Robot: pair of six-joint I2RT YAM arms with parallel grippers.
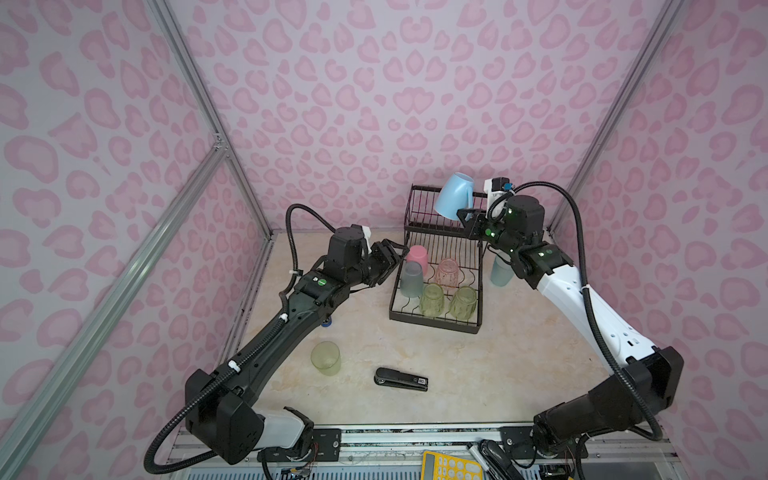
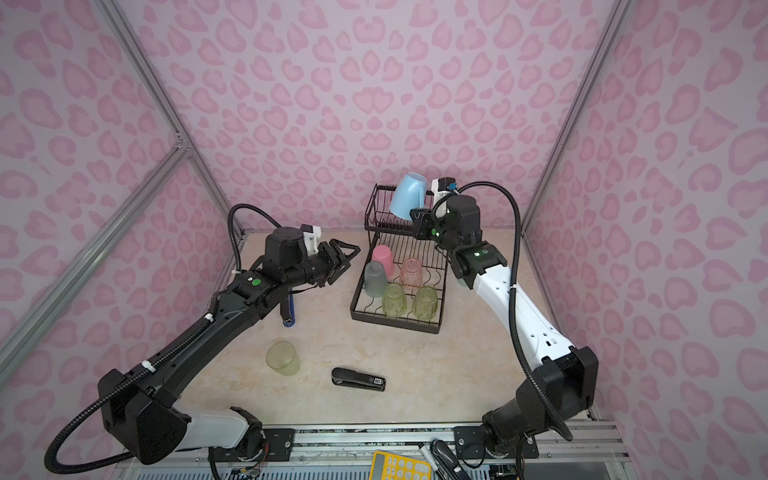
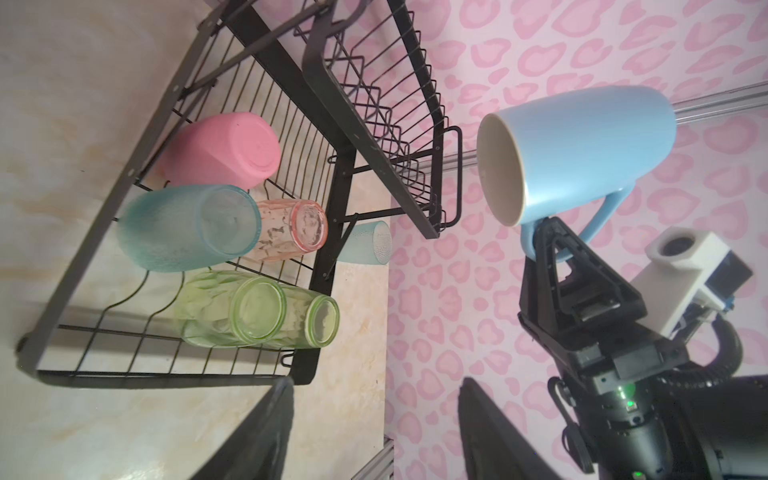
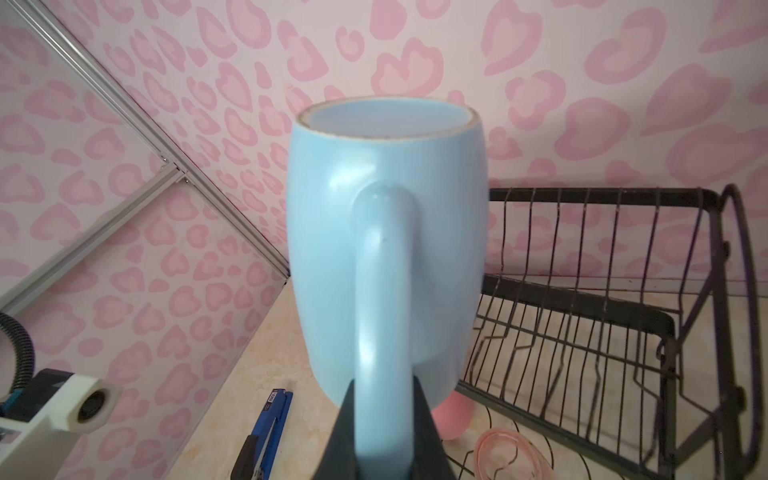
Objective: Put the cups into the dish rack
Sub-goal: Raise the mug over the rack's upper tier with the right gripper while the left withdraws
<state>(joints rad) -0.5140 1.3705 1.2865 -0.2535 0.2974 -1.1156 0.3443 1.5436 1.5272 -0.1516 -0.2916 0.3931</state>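
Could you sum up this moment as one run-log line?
right claw: shut on light-blue mug handle, mid-air | left claw: open, empty | dish rack: five cups inside | table: pale green tumbler, blue-grey tumbler

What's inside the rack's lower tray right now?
Five cups stand in the lower tray: a pink tumbler, a frosted blue-grey tumbler, a pinkish ribbed cup and two green ribbed cups. The tray's far end, under the raised shelf and right arm, is partly covered.

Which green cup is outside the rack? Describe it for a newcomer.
Start from the black dish rack at the back of the table. Come toward the near left: the pale green tumbler stands alone beside the black stapler. It is smooth; the rack's green cups are ribbed.
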